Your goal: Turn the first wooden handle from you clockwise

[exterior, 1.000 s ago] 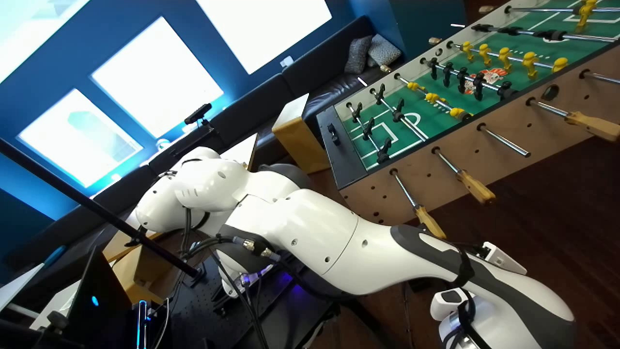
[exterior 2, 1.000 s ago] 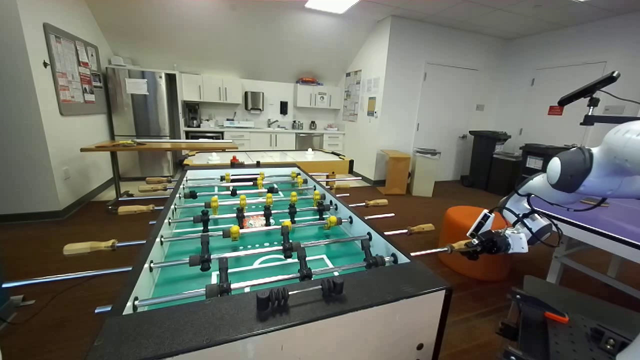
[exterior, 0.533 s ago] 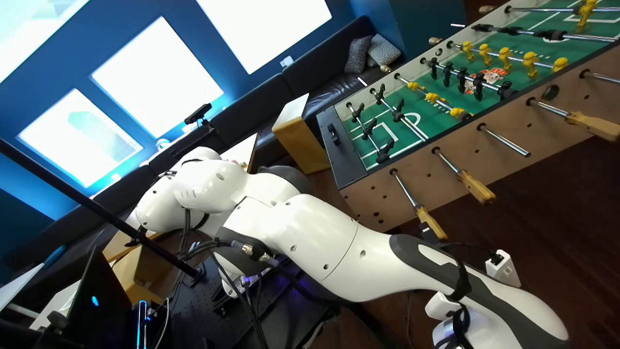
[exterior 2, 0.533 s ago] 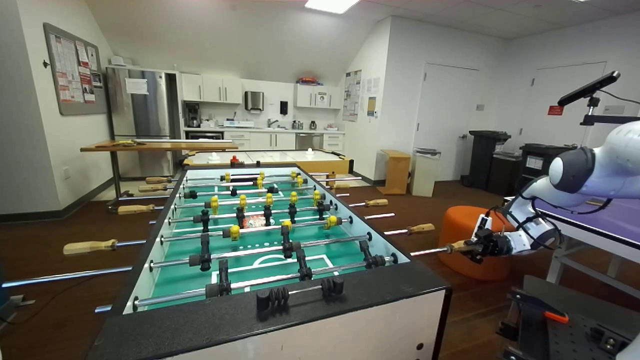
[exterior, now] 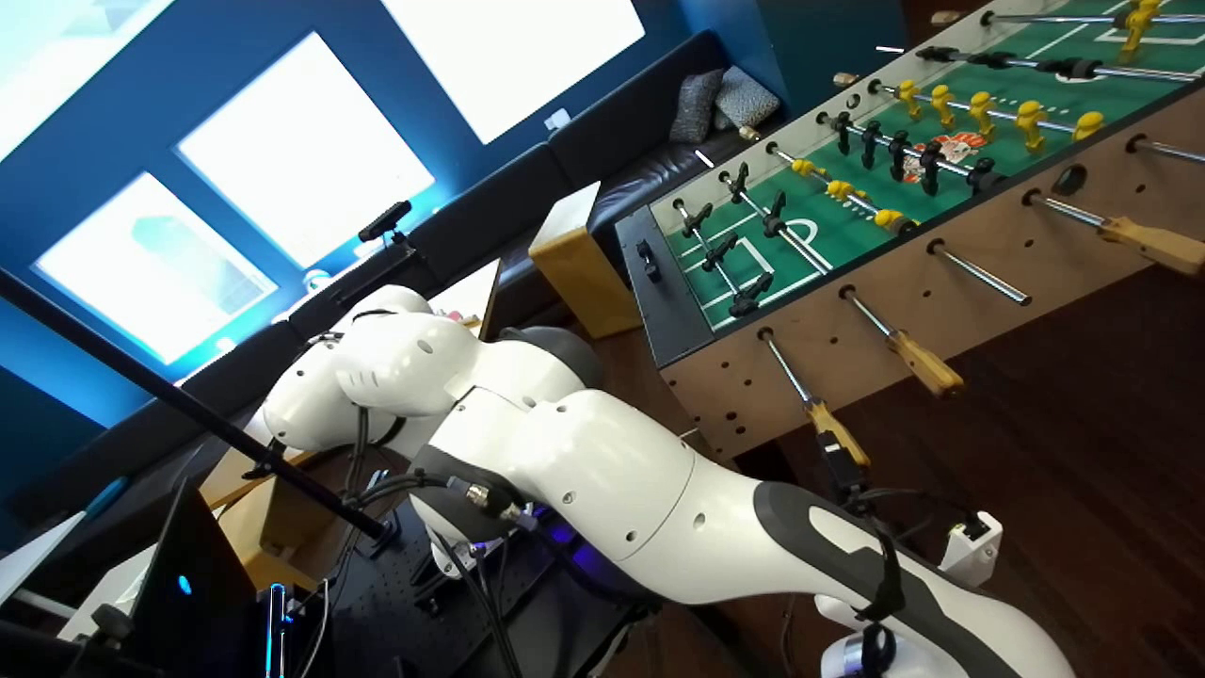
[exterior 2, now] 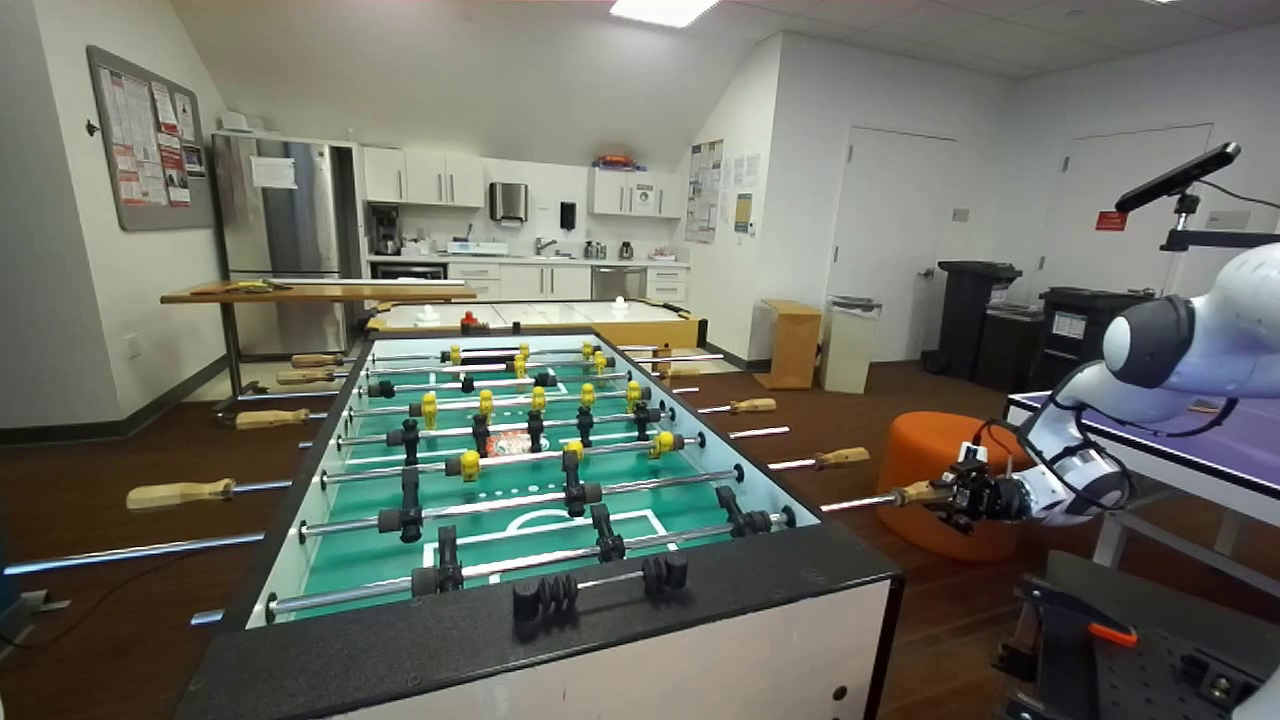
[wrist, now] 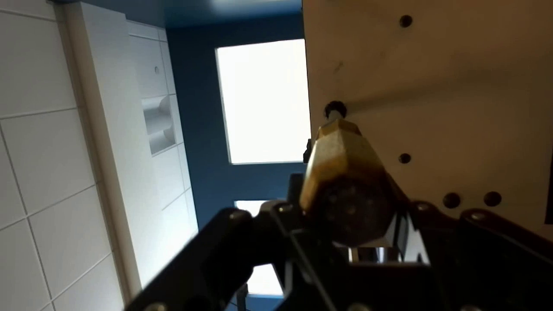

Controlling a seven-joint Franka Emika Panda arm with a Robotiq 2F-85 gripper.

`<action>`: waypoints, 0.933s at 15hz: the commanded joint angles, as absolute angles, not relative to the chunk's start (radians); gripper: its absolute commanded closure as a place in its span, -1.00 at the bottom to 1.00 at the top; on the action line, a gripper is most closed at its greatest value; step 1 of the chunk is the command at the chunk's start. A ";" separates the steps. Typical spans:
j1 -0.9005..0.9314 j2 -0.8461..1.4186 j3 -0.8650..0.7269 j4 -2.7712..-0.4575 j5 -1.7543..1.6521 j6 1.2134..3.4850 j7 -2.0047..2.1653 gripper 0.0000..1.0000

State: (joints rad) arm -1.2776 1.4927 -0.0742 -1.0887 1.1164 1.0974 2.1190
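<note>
OK, black two-finger gripper (wrist: 349,198) has the tan faceted wooden handle (exterior 2: 915,493) clasped toward its butt end, a finger on either side, spread about the handle's width. Finger at the right of the wrist view is in deep shadow, so can't swear to full contact there. Step in hand, I reckon: the clockwise turn. Roll the wrist purely about the slim silver metal rod (exterior 2: 858,502), clockwise as seen from the butt; no side load, no push/pull. Slip check: black plastic player figures (exterior 2: 606,535) on that rod, tilted off upright, should follow. Location: nearest handle on the right of the green-pitched foosball table (exterior 2: 700,660) in an exterior view, black end rail (exterior 2: 750,580) near. Long axis: in line with the rod, close to level, running left-right; butt points right, away from the table.
</note>
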 commanded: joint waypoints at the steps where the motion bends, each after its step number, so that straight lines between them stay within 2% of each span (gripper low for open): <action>1: -1.307 1.469 -0.045 -1.120 1.217 0.998 2.187 -0.49; 4: -1.294 1.458 -0.067 -1.130 1.211 0.971 2.150 -0.91; 5: -1.284 1.454 -0.080 -1.127 1.192 0.958 2.141 -0.99; 14: -1.236 1.365 -0.163 -1.136 1.126 0.859 2.090 -1.00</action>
State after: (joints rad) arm -1.2657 1.4168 -0.1292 -1.1106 1.1499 0.8864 2.1278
